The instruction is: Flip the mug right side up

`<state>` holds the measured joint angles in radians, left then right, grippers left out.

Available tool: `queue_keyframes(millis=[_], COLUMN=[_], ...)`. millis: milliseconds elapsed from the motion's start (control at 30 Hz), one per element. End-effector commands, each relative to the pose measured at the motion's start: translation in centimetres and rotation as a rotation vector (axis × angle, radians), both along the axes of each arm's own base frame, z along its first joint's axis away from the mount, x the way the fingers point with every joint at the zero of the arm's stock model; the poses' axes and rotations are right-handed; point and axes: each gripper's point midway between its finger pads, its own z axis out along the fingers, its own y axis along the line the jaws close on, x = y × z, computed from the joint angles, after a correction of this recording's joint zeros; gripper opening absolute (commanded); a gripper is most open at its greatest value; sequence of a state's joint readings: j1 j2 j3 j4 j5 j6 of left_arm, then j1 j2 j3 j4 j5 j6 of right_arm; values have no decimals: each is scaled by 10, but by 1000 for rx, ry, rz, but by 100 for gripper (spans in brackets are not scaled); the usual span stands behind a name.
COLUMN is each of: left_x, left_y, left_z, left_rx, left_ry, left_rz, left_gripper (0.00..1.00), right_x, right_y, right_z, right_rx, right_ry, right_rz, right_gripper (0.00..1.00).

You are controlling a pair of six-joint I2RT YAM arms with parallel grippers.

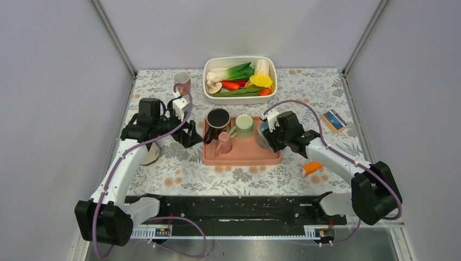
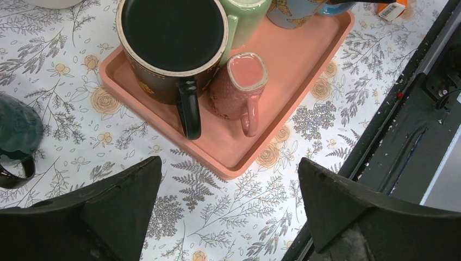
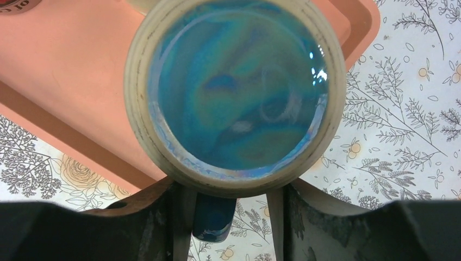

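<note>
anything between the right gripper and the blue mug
Nothing visible. The right gripper is right at the mug, with a finger on either side of its handle and no other object in between.

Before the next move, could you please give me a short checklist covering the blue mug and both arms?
1. Blue mug opening faces up: not yet; it faces down.
2. Right claw grip on the handle: cannot tell; the fingers straddle it and a gap shows on one side.
3. Mug fully on the tray: cannot tell; the mug overlaps the tray's corner rim.
4. Left claw out of the way: ok; open, empty, short of the tray.
5. Clearance from the green mug: cannot tell; the two are close together.
</note>
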<state>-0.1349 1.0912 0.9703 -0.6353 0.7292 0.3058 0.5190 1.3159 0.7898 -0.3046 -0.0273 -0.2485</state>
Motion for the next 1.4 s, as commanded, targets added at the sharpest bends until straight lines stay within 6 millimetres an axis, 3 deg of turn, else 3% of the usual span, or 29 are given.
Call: queue_keyframes(millis=[0,267,633,867,1033,1200,1367], left_x=[1,0,-5,4,10,13,9], left_y=[-5,-7,-13,-18,-32,-69,-118], left_z=[9,7,14,49,100,145,168], left_rx=[-41,-57,-92,-130,-210,-315,-454], left_ry=[-40,-25,-25,-97,-191,-257,-252], left_rz=[-32,-44,-80,-84,-163,-241,-313], left_gripper=[99,99,99,99,99,99,99], right_x=[9,17,24,21,12,0,-9], right_y=[11,12,11,14,20,26,23], right_z=[2,21,86,153,217,292,351], right_rx=[39,72,154,253,360,505,659], right_ry=[-57,-156,-380,-516,-626,-707,-711], right_rz=[28,28,29,43,76,98,104], right_gripper=[52,17,0,0,0,0,0])
